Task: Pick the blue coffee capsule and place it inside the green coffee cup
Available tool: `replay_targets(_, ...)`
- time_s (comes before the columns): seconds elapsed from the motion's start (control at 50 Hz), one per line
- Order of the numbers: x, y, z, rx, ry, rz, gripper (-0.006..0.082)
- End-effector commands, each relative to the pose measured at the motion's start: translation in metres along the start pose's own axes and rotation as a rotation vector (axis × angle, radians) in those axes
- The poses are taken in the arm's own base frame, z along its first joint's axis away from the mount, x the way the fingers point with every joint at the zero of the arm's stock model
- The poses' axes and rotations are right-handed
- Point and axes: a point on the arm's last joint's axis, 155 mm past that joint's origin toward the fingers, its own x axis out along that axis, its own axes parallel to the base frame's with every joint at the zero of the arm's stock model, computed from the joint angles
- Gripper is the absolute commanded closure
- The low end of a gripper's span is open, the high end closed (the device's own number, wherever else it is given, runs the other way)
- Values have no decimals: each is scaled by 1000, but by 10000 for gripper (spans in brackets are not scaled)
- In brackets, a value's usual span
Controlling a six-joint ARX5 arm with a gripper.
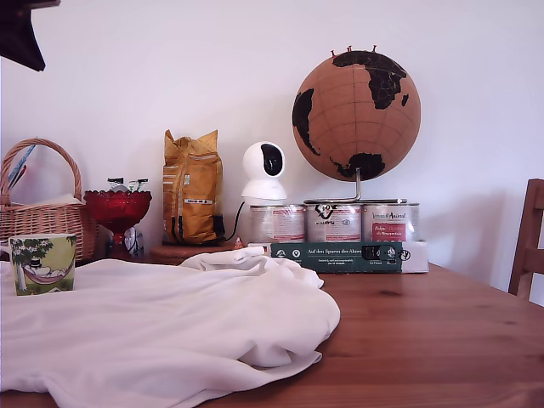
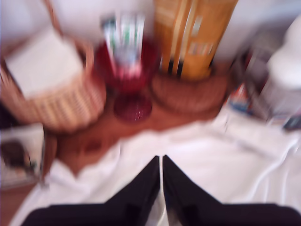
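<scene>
**Surface stock, pincer pressed together over the cloth**

1. Pincer (image 2: 161, 162): in my wrist view the two black fingers (image 2: 141, 188) meet at their tips with only a thin slit between them, nothing pinched. It hangs above the white cloth. The view is blurred by motion. In the exterior view I see only a dark piece of the arm (image 1: 21, 34) at the top left corner.
2. Cup (image 1: 42, 263): pale green, tree and hammock print, upright at the exterior view's far left, on the edge of the cloth (image 1: 161, 331). I cannot see inside it.
3. Blue capsule: I cannot find it in either view.
4. Cloth: white, rumpled, covering the near left of the wooden surface (image 1: 425, 331).
5. Basket (image 1: 42, 208): wicker, behind the cup, at the left.
6. Red bowl (image 1: 117, 208): footed glass, just right of the basket, packets standing in it.
7. Yellow bag (image 1: 192, 187): upright, right of the bowl.
8. White camera (image 1: 263, 170): beside the bag.
9. Three tins (image 1: 333, 223): in a row, in a carton.
10. Globe (image 1: 357, 115): cork, standing above the tins.
11. Chair (image 1: 529, 246): wooden, at the far right edge.
</scene>
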Motion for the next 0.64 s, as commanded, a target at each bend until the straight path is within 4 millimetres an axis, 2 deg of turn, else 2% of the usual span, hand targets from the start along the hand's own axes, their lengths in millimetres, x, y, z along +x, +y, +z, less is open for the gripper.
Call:
replay_targets(0.0,4,-1,-22,5,21,-3,779)
replay_targets(0.16,-11,-4,-37,15,-29,0,779)
replay_targets(0.32,-26,-7,-42,26,-89,3,779)
replay_targets(0.48,-43,-9,-39,34,-134,12,779)
replay_targets(0.62,-58,-10,-26,43,-182,23,779)
